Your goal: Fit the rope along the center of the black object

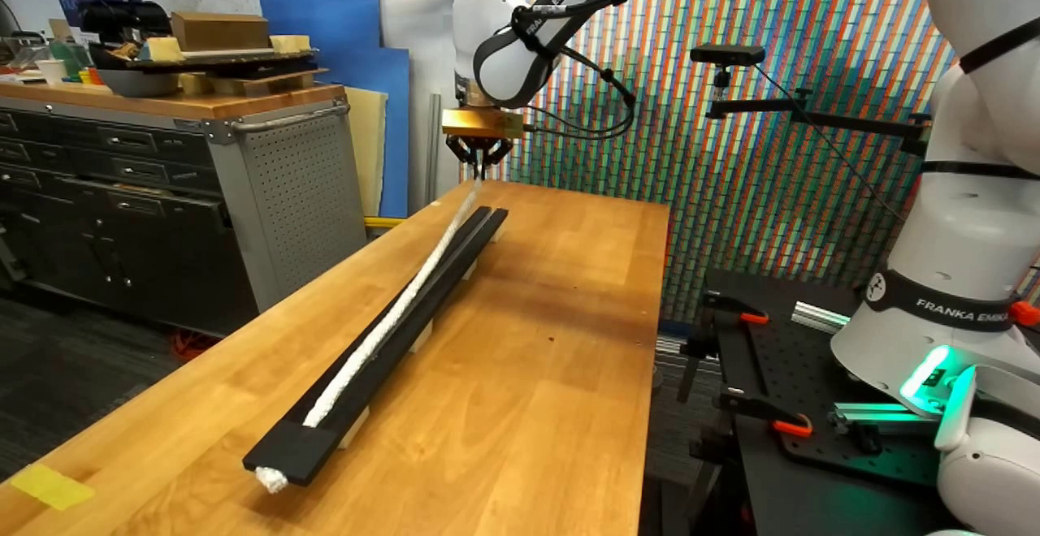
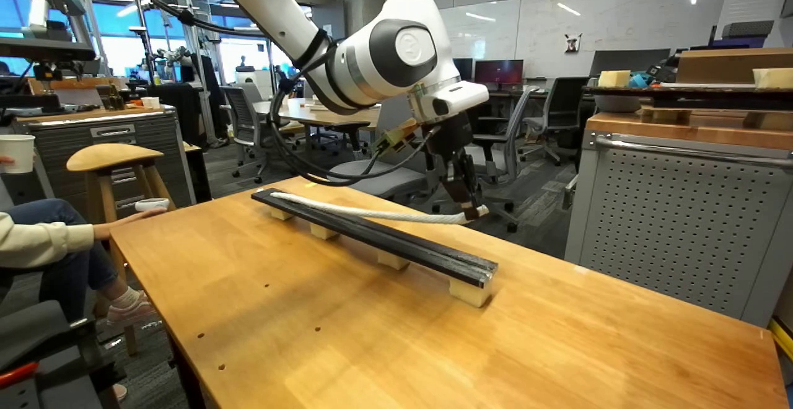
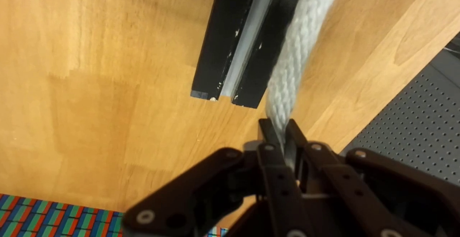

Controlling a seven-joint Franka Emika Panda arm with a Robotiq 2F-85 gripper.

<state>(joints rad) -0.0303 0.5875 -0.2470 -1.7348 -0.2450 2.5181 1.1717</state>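
Note:
The black object (image 1: 445, 280), a long grooved rail, lies lengthwise on the table, raised on blocks. My gripper (image 1: 479, 172) is shut on one end of the white rope (image 1: 390, 321), past the rail's far end and above the table. Toward the camera the rope lies along the rail, passes beneath a flat black end piece (image 1: 302, 443), and its tip pokes out. From there it slopes up to my fingers (image 2: 464, 198). In the wrist view the rope (image 3: 298, 46) runs right of the rail's pale groove (image 3: 248, 37), which is bare at this end.
Pale blocks (image 2: 471, 292) prop the rail above the wooden table (image 1: 552, 406). Yellow tape (image 1: 53, 486) marks a table corner. A grey perforated cabinet (image 1: 296, 195) stands beyond one long edge. Someone seated (image 2: 46, 238) has a hand at the table's edge.

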